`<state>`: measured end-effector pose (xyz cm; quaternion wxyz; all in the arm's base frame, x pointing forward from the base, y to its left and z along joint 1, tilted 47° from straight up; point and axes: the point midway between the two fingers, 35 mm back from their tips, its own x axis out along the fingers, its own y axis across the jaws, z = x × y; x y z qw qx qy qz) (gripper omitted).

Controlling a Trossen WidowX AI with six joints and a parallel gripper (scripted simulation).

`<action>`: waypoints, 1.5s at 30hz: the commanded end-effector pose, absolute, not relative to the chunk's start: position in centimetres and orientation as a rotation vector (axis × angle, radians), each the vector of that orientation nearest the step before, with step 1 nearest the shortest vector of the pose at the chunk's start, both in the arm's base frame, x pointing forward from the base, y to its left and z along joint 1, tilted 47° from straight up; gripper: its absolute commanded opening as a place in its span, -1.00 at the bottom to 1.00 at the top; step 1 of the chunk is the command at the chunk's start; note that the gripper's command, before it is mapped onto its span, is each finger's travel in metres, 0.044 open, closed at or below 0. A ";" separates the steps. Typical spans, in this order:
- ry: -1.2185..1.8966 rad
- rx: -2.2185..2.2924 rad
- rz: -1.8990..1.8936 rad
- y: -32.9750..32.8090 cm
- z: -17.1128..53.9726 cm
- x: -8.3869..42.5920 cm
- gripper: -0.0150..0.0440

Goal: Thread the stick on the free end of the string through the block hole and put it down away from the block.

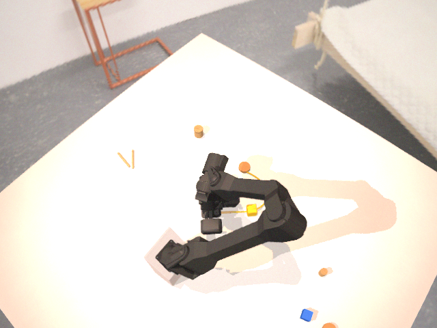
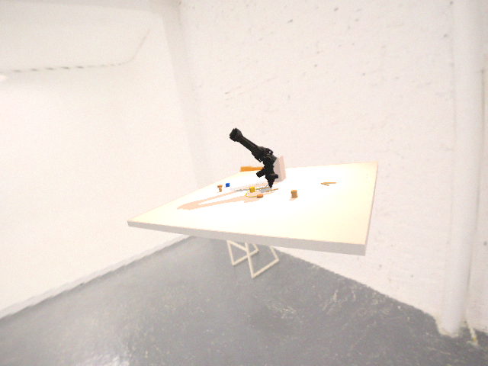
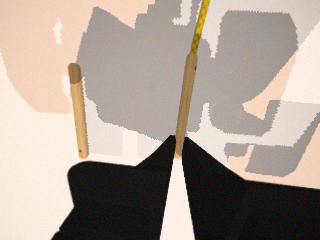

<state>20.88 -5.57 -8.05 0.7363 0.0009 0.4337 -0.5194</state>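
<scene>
My gripper (image 2: 271, 186) (image 3: 178, 140) is shut on the thin wooden stick (image 3: 186, 95) near one end, just above the table. The yellow string (image 1: 253, 175) (image 3: 201, 25) leaves the stick's far end. The yellow block (image 1: 251, 210) (image 2: 252, 190) stands on the table, with string at its side away from my gripper and a straight line of string and stick from its other side to the gripper. The stick is outside the block. The round orange-brown button (image 1: 244, 167) (image 2: 259, 195) lies at the string's fixed end. The arm hides part of the string.
A loose stick (image 3: 79, 112) lies beside the held one. Two loose sticks (image 1: 132, 158) (image 2: 328, 183) lie farther off. A wooden cylinder (image 1: 199, 131) (image 2: 293, 194) stands apart. A blue cube (image 1: 306, 314) (image 2: 227, 184) and a small brown piece (image 1: 323, 272) lie on the other side.
</scene>
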 end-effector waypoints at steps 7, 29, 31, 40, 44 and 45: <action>0.953 0.002 -1.141 -5.6 -8.0 20.9 0.04; 0.950 0.005 -1.128 0.9 -2.4 20.9 0.93; 0.949 0.007 -1.130 2.2 -1.2 20.8 1.00; 0.947 -0.001 -1.126 2.2 -1.2 20.9 1.00; 0.947 -0.001 -1.126 2.2 -1.2 20.9 1.00; 0.947 -0.001 -1.126 2.2 -1.2 20.9 1.00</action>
